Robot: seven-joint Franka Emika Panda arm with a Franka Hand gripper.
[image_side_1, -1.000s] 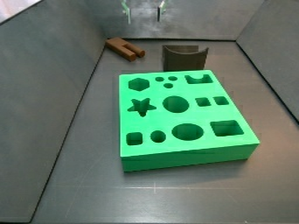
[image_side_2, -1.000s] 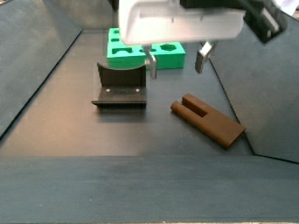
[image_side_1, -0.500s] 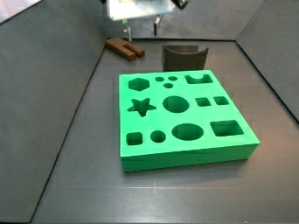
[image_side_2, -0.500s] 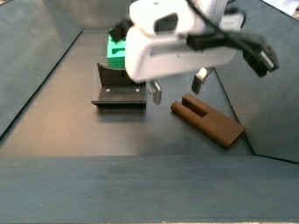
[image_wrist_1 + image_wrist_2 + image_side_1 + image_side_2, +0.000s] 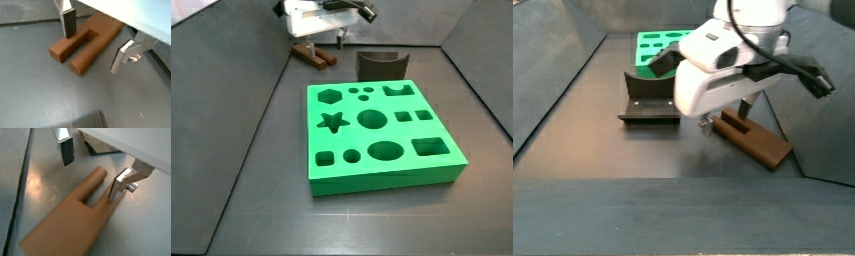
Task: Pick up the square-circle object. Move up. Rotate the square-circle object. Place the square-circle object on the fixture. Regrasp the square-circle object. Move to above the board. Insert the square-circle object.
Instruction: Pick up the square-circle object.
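The square-circle object [image 5: 85, 42] is a brown block with two parallel legs, lying flat on the dark floor [image 5: 673, 200]; it shows in both wrist views [image 5: 67, 225] and both side views [image 5: 310, 54] [image 5: 754, 140]. My gripper [image 5: 92, 44] is open just above it, one finger over a leg and the other out beside the block, not touching. In a side view the gripper [image 5: 714, 122] hangs low over the block's near end. The fixture [image 5: 649, 98] stands beside it, dark with a curved top [image 5: 381, 64]. The green board [image 5: 378, 132] with cut-out holes lies apart [image 5: 657, 45].
Grey walls [image 5: 251, 70] enclose the floor on both sides. The block lies close to a side wall [image 5: 814, 110]. The robot's white hand [image 5: 714, 75] hides part of the board in a side view.
The gripper has come down from high above and moved over the square-circle object, one of its open fingers now over a leg. The block, fixture and board have not moved.
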